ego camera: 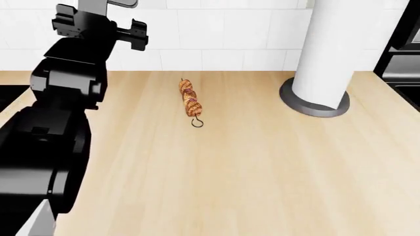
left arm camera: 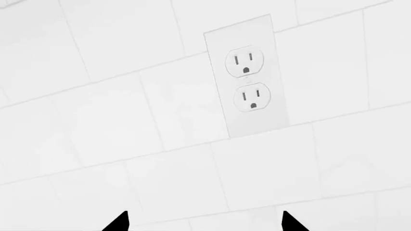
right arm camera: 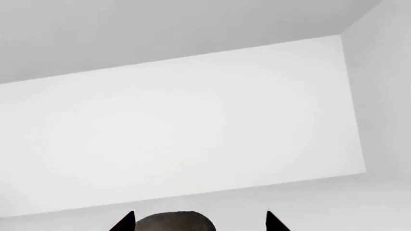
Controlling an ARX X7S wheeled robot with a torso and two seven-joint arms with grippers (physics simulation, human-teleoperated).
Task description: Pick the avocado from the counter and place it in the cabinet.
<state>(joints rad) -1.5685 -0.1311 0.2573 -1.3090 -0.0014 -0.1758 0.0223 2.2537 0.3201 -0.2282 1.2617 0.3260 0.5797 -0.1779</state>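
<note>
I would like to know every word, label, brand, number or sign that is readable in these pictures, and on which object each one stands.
There are none. No readable text appears in any view.
The wall outlet has a plain white plate with no marking.
The meat skewer, the paper towel roll and the counter carry no label.
The black left arm shows no brand or number.

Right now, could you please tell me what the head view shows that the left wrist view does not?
Only the head view shows the counter, the meat skewer lying on it, and the paper towel roll on its stand. Only the left wrist view shows the wall outlet. Both share the white tiled wall and the left arm, of which the wrist view catches only the tips of the left gripper, jaws apart. Neither shows the avocado.
</note>
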